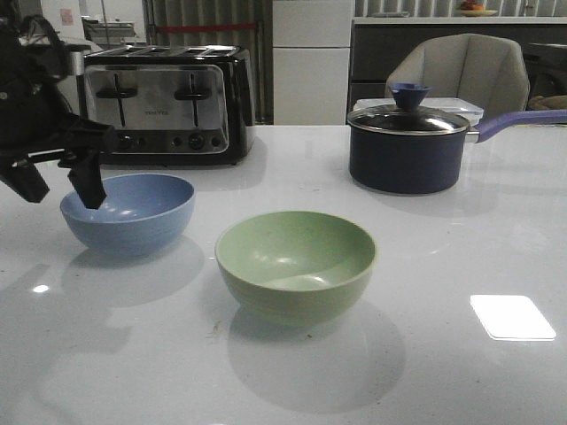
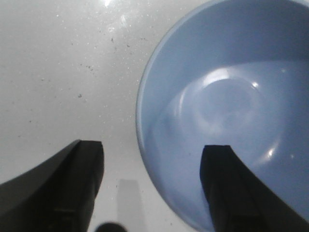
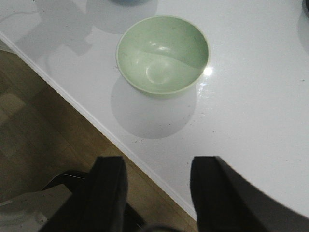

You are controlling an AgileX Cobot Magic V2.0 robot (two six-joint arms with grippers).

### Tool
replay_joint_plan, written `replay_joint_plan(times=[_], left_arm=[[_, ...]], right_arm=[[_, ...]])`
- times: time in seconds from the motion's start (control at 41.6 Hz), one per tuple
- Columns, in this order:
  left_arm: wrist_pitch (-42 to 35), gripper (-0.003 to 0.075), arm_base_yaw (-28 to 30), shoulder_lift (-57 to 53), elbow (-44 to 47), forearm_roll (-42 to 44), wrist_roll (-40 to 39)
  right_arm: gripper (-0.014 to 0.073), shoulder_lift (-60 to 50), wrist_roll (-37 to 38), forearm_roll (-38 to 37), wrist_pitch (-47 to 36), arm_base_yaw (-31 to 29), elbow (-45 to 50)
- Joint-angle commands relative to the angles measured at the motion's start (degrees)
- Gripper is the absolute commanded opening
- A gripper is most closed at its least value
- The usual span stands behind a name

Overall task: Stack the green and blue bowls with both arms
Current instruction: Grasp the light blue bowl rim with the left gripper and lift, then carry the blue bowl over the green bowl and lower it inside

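Blue bowl [image 1: 128, 213]: worktop [image 1: 443, 248], left; left gripper [image 1: 60, 190] fingers wide, straddling its left rim. Green bowl [image 1: 296, 264]: centre, near, apart. Right gripper [image 3: 157, 186]: fingers wide, holding nothing, over near edge.

Dim, greyish pictures. A bright glare patch sits on the counter [image 1: 513, 317]; soft shadows lie under both bowls. The left hand [image 2: 149, 188] looks blurred up close.

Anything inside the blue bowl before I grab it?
The blue bowl holds no object; its bare bottom shows. One finger of the open left gripper hangs over it, hiding part of the inner wall.
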Motion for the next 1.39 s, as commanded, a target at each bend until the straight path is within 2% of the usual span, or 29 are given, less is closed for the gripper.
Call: replay_joint_plan(times=[0.0, 0.072, 0.12, 0.336, 0.456, 0.673, 0.865, 1.081, 1.369], left_arm=[[-3.7, 0.0475, -0.3, -0.4, -3.3, -0.4, -0.3], [-4.7, 0.0459, -0.3, 1.0, -3.9, -0.4, -0.3], [-5.8, 0.0421, -0.3, 1.7, -4.2, -0.4, -0.3], [-6.6, 0.0186, -0.3, 2.4, -4.2, -0.4, -0.3], [-6.6, 0.0089, -0.3, 2.3, -4.4, -0.4, -0.3], [-2.6, 0.0093, -0.4, -1.3, -6.0, -3.0, 0.0], [3.0, 0.0093, -2.9, -9.0, -7.7, -6.7, 5.6], [8.3, 0.0093, -10.1, -13.2, -10.3, -8.0, 5.9], [7.8, 0.0093, -19.6, -10.1, -10.4, -8.2, 6.0]], right_arm=[[0.0428, -0.4, 0.0, 0.1, -3.0, -0.1, -1.6], [0.0428, -0.4, 0.0, 0.1, -3.0, -0.1, -1.6], [0.0428, -0.4, 0.0, 0.1, -3.0, -0.1, -1.6], [0.0428, -0.4, 0.0, 0.1, -3.0, -0.1, -1.6], [0.0428, -0.4, 0.0, 0.1, -3.0, -0.1, -1.6], [0.0428, -0.4, 0.0, 0.1, -3.1, -0.1, -1.6], [0.0428, -0.4, 0.0, 0.1, -3.1, -0.1, -1.6], [0.0428, -0.4, 0.0, 0.1, -3.0, -0.1, -1.6], [0.0428, -0.4, 0.0, 0.1, -3.0, -0.1, -1.6]])
